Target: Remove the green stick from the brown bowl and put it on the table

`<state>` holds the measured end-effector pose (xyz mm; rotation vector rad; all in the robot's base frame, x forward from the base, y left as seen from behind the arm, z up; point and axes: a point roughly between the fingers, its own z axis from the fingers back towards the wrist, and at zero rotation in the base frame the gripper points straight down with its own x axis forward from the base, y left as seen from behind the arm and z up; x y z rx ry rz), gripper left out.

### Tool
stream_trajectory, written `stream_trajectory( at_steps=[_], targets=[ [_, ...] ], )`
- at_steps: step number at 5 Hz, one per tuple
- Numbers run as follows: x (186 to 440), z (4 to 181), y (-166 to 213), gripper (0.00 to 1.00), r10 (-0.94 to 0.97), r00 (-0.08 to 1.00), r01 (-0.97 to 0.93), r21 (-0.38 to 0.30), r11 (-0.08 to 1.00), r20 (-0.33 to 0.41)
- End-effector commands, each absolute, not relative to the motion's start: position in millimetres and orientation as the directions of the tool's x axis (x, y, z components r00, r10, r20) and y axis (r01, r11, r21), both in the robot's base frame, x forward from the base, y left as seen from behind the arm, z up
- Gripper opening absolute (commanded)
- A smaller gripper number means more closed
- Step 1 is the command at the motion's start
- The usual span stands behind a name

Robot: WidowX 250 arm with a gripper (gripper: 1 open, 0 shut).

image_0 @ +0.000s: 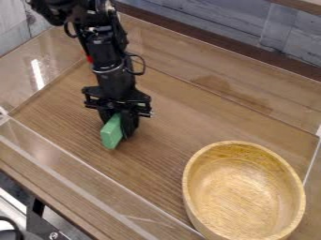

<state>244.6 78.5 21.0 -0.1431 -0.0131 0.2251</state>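
Observation:
The green stick point(114, 132) is a flat mid-green block, tilted, with its lower end at or just above the table point(189, 112). My gripper point(120, 119) points straight down over it, shut on the stick's upper end. The brown bowl point(245, 192) is a wide light-tan wooden bowl at the lower right, with nothing in it, well apart from the gripper. The black arm rises from the gripper toward the upper left corner.
Low clear plastic walls point(75, 183) border the tabletop along the front and left. A red ball-like object point(90, 49) shows partly behind the arm at the upper left. Bare wood lies between the gripper and the bowl.

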Motion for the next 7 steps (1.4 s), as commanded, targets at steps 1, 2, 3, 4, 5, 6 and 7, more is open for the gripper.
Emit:
stream_trajectory(
  at_steps=[1, 2, 3, 4, 5, 6, 7],
  targets=[
    [245, 25.8, 85, 0.00, 0.224, 0.974, -0.218, -0.139, 0.966, 0.030],
    [248, 24.8, 89, 0.00, 0.209, 0.977, -0.203, -0.140, 0.969, 0.032],
    [250, 23.6, 93, 0.00, 0.196, 0.980, -0.189, -0.141, 0.972, 0.031],
    [251, 22.7, 95, 0.00, 0.185, 0.982, -0.179, -0.142, 0.974, 0.029],
    [250, 22.9, 93, 1.00, 0.160, 0.987, -0.155, -0.142, 0.978, 0.024],
    [253, 28.7, 100, 1.00, 0.167, 0.986, -0.162, -0.142, 0.977, 0.023],
    [256, 33.6, 111, 0.00, 0.184, 0.982, -0.179, -0.140, 0.974, 0.030]
  ],
)
